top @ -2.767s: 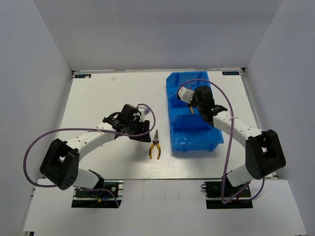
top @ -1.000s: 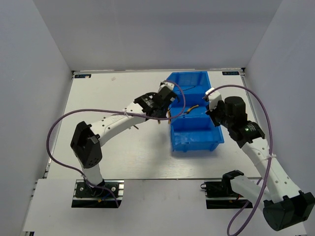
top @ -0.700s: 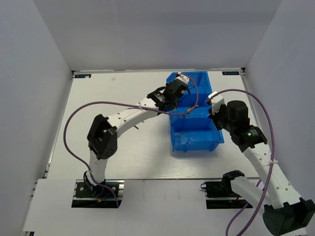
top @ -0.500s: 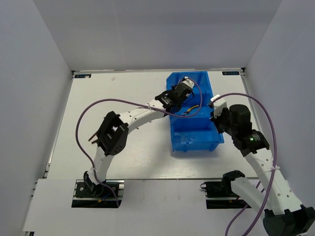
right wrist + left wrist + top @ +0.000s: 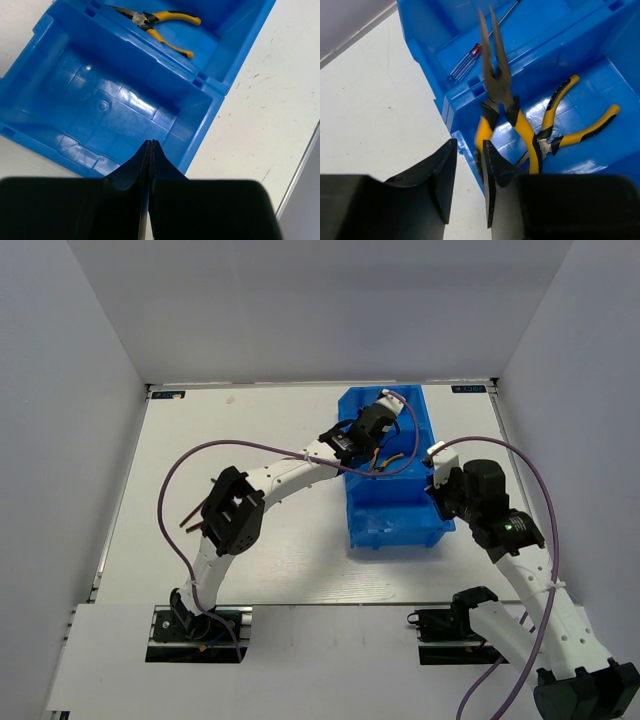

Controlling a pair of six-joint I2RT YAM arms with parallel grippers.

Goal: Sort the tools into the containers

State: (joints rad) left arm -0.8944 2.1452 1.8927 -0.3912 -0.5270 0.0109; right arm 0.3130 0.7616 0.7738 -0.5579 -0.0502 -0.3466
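Our left gripper (image 5: 469,145) hangs over the blue bin (image 5: 400,525) with its fingers spread. The gap looks wider than the yellow-black handle of the long-nose pliers (image 5: 499,97) that runs down between them, so we judge the tool is not pinched. Its handles sit above the middle compartment, and its blurred nose points across the divider toward the far one, where the screwdriver (image 5: 465,62) lies. The second pliers (image 5: 551,144) rest on the middle compartment's floor just beside it.

Our right gripper (image 5: 150,142) hovers over the bare near compartment, fingers pressed together and holding nothing.

We take this as the release of the pliers into the middle compartment. Two hex keys (image 5: 190,512) lie on the table (image 5: 250,420), well apart from the bin, by our left elbow. Next we must lift clear and pinch those thin keys low against the table.
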